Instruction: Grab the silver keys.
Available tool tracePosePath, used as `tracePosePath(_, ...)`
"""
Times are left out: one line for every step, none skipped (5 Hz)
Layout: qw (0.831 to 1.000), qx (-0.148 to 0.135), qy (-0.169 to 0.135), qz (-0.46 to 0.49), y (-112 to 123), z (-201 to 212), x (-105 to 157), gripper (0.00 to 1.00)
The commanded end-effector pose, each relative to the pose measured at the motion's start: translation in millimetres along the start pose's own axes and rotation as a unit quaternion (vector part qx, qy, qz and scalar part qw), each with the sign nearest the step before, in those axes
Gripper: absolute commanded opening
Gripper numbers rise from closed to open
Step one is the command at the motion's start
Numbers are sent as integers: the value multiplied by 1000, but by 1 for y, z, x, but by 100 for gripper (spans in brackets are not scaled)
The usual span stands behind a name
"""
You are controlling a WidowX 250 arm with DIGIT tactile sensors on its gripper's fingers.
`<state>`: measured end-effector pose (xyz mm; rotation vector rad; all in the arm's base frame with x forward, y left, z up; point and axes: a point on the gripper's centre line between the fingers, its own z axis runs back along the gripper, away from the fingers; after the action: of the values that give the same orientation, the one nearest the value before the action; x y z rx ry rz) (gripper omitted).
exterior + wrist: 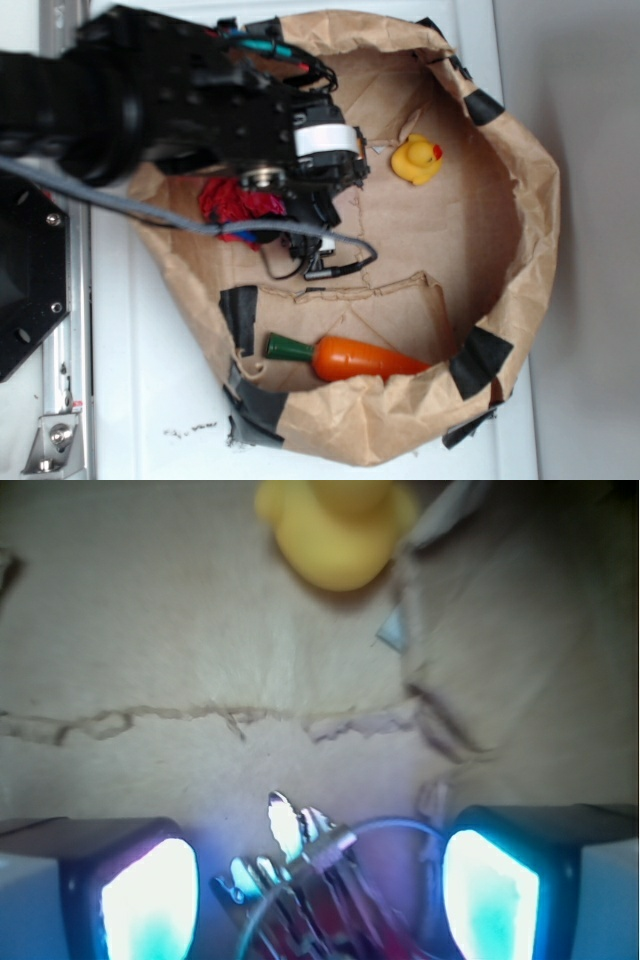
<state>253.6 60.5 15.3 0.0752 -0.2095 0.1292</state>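
Silver keys (285, 865) lie on the brown paper at the bottom centre of the wrist view, between the spread, empty fingers (150, 900) of the gripper (320, 895), nearer its left pad, their heads pointing up-frame toward the yellow duck (335, 530).

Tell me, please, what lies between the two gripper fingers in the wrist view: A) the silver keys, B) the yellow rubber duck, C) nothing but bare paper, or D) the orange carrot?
A: the silver keys sit between the open fingers of the gripper, while the yellow duck lies farther ahead and the carrot appears only in the exterior view.
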Motion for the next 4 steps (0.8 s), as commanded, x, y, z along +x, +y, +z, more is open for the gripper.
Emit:
tracePosePath(1000, 0, -6, 30, 10, -5, 6, 0)
tracePosePath(999, -3, -15, 31, 11, 0, 7, 0)
tracePosePath(999, -6, -23, 31, 11, 3, 7, 0)
tracePosePath(999, -9, -13, 29, 13, 8, 4, 0)
